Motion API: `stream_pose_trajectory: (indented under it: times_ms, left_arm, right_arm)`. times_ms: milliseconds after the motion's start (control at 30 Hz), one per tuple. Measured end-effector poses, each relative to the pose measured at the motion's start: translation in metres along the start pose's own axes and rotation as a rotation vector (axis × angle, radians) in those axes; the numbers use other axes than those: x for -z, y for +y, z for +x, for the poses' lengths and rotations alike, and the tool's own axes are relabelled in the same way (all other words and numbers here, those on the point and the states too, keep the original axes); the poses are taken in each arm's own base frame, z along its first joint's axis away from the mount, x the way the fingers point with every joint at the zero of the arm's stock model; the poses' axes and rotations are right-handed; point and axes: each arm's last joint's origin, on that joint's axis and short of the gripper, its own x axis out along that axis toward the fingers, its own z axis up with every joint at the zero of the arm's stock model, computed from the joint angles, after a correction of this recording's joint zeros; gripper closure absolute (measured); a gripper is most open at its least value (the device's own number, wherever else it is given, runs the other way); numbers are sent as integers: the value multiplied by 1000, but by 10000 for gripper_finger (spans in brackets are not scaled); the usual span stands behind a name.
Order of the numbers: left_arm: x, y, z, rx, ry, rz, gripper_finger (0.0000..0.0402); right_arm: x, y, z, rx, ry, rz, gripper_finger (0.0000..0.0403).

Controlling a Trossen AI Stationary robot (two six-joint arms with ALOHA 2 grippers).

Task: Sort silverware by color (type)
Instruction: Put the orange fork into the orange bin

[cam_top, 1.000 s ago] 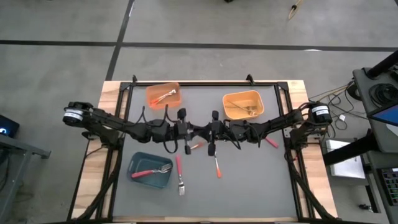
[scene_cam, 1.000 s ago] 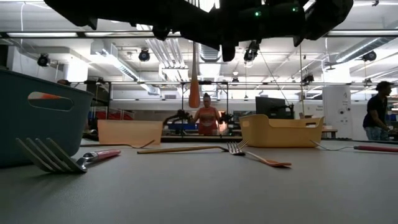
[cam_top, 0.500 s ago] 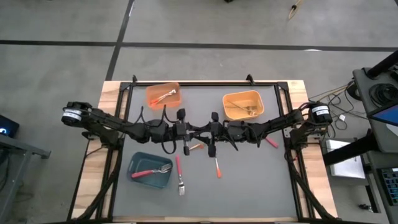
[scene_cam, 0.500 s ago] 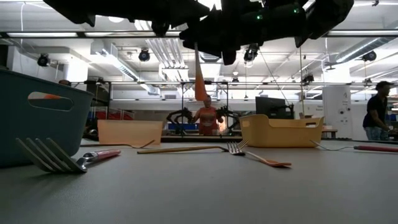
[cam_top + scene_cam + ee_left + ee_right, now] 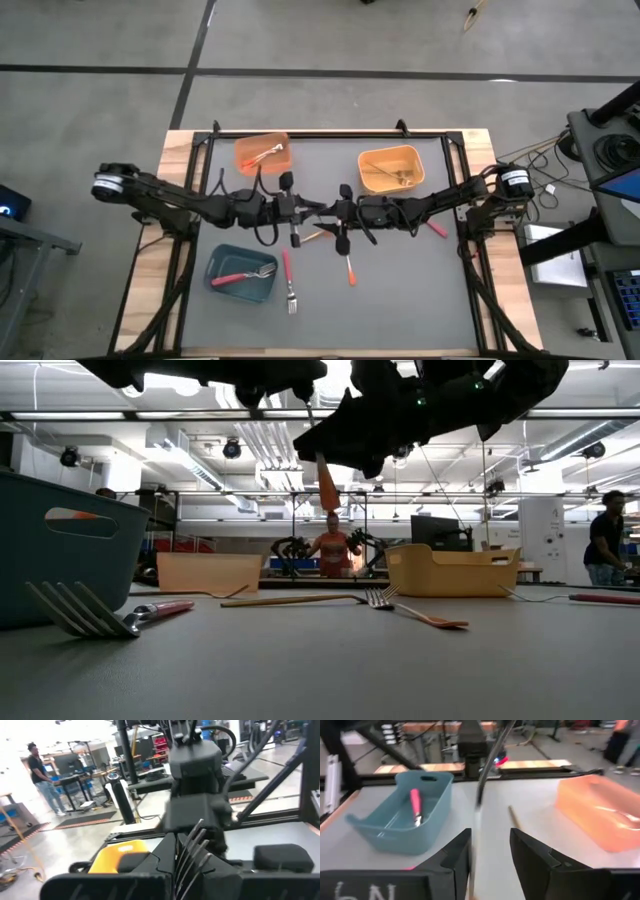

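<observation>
We see the left gripper (image 5: 297, 208) clenched on an orange-handled fork (image 5: 327, 482), aloft beside the parted right gripper (image 5: 340, 214). Mid-handover, we judge; next, the orange bin (image 5: 262, 152).

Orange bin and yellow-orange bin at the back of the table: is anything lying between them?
No. In the high view, the mat between the orange bin and the yellow-orange bin is bare.
</observation>
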Motion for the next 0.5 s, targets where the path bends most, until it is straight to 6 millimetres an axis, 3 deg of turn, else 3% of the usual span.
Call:
stream_pose_trajectory:
  times_ms: [200, 333, 500]
  left_arm:
    - [-5, 3, -4, -39, -4, 29, 401]
    - [-5, 4, -4, -39, -1, 33, 401]
    - [-5, 3, -4, -38, 3, 34, 401]
  right_arm:
    - [1, 2, 0, -62, 12, -17, 323]
    - [1, 7, -1, -14, 5, -85, 382]
    - [-2, 11, -2, 49, -25, -126, 394]
